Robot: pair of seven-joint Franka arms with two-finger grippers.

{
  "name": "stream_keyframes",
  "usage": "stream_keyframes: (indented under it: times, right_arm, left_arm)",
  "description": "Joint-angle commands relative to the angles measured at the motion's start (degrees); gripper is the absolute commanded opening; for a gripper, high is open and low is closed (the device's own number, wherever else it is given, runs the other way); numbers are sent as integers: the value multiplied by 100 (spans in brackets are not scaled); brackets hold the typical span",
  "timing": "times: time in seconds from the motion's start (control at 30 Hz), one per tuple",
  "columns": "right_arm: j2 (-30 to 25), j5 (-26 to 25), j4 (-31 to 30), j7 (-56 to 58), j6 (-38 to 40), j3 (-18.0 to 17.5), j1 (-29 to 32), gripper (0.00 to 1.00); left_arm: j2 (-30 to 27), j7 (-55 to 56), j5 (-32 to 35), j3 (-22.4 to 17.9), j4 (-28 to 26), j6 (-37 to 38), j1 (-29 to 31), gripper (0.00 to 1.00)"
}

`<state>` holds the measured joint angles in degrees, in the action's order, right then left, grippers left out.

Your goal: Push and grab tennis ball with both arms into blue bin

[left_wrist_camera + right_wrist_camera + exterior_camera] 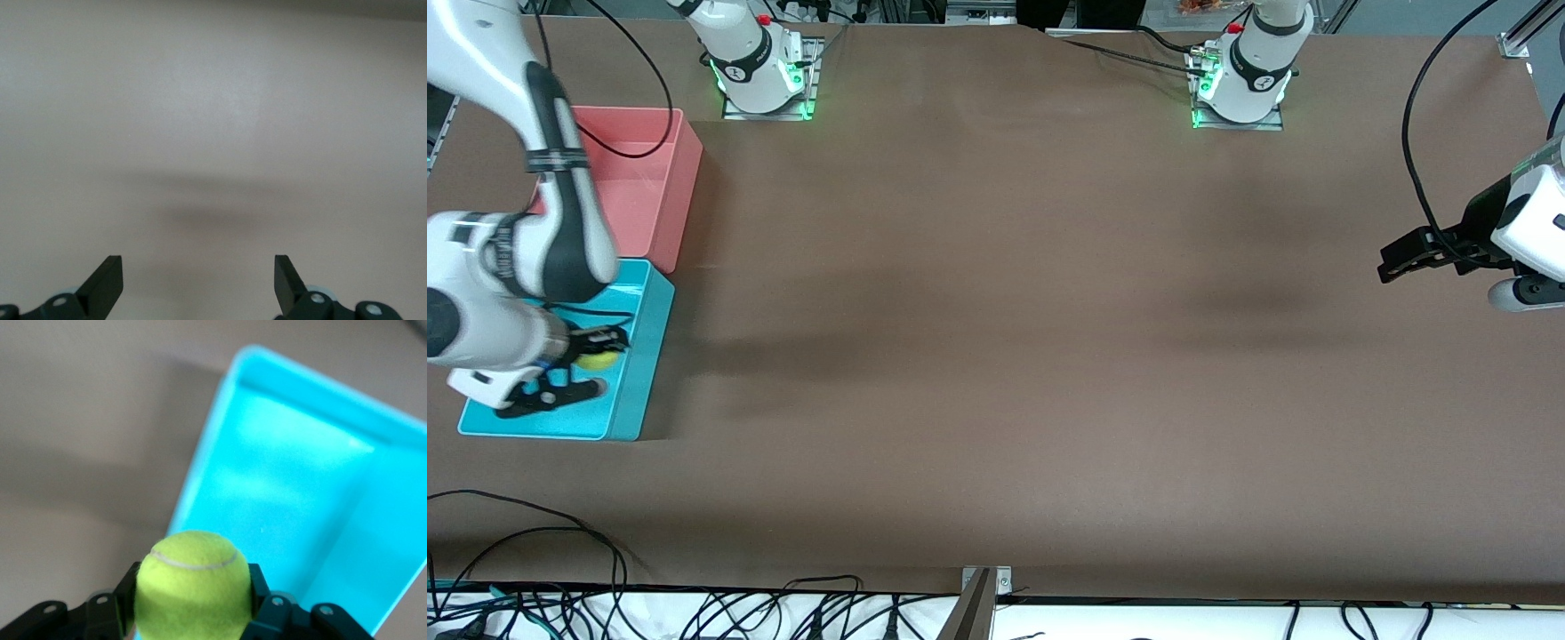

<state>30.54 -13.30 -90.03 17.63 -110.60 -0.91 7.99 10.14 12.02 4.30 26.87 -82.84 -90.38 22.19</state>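
Note:
The yellow-green tennis ball (598, 360) (193, 587) is clamped between the black fingers of my right gripper (605, 348) (193, 597), which hangs in the air over the blue bin (640, 356) (293, 487). The bin is a bright cyan tub at the right arm's end of the table, and its floor shows bare in the right wrist view. My left gripper (1392, 262) (199, 283) waits above bare table at the left arm's end, fingers wide apart with nothing between them.
A pink-red tub (667, 169) stands beside the blue bin, farther from the front camera. The right arm's white forearm (507, 258) covers part of both tubs. Cables (560, 569) lie along the table's front edge.

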Motion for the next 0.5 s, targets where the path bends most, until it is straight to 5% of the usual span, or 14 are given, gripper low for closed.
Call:
stream_keyframes:
  times: [0.0,0.47]
  right_arm:
    - [-57,231,-67,294,284,-58,316,21]
    - [286,512,-313,435,373,-67,870,25]
  left_arm:
    - [76,-77,-61,11,181,144,-13,100]
    - [76,-77,-70,11,172,144,-13,100]
